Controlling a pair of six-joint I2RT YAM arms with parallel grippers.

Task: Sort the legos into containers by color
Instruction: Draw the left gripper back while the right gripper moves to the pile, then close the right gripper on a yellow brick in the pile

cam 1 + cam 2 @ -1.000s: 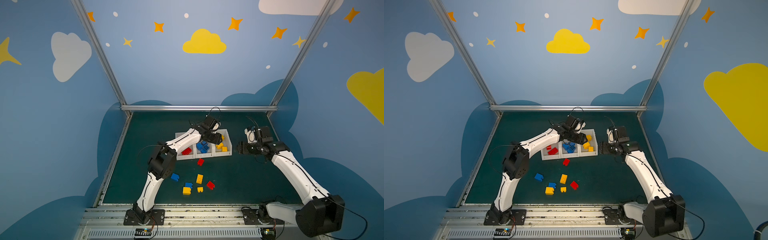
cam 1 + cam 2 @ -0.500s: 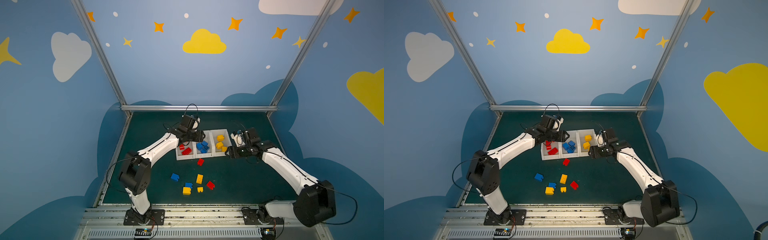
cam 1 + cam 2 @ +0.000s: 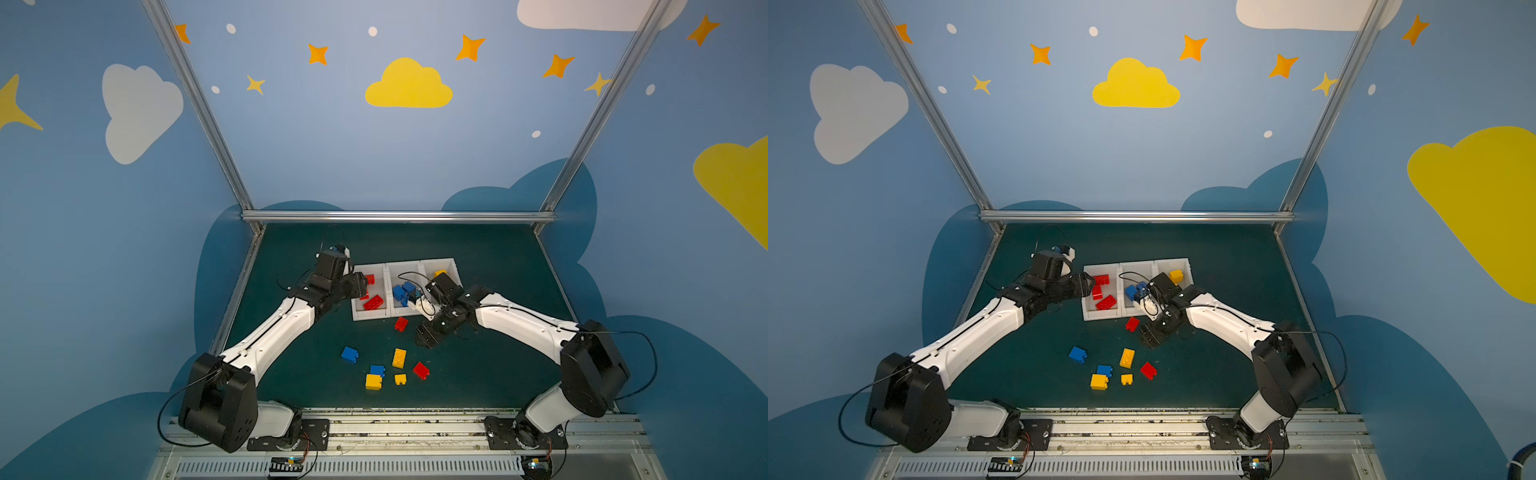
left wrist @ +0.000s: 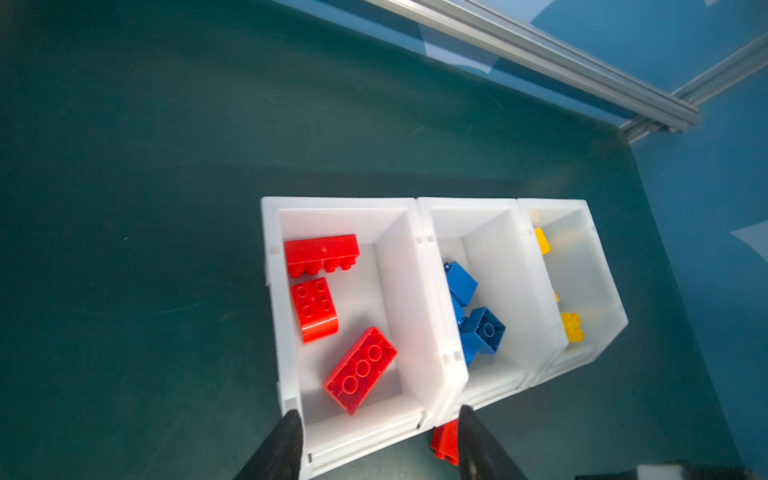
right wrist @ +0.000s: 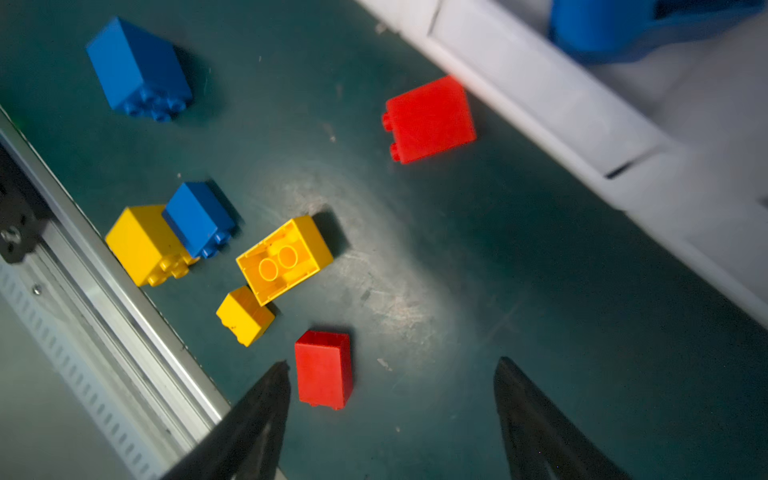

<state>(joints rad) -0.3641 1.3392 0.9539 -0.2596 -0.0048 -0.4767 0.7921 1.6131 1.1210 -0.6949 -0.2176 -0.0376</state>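
Right gripper (image 5: 392, 361) hangs spread and empty over the loose bricks (image 5: 286, 257), with a red brick (image 5: 324, 370) just inside 1 finger (image 5: 266, 399).
I'd centre it over that brick, then drop and pinch the 2 long flanks. The brick's long axis runs along the reach, across the closing line, so I'd say no wrist turn is needed. It lies on the mat (image 5: 540, 332), apart from the red bin (image 4: 272, 266), where the left gripper (image 4: 374, 432) hovers spread and empty.

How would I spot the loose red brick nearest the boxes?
Find the row of three white containers on the green mat. Just in front of it, a red brick lies alone; the other loose red brick sits farther forward, beside a yellow brick.
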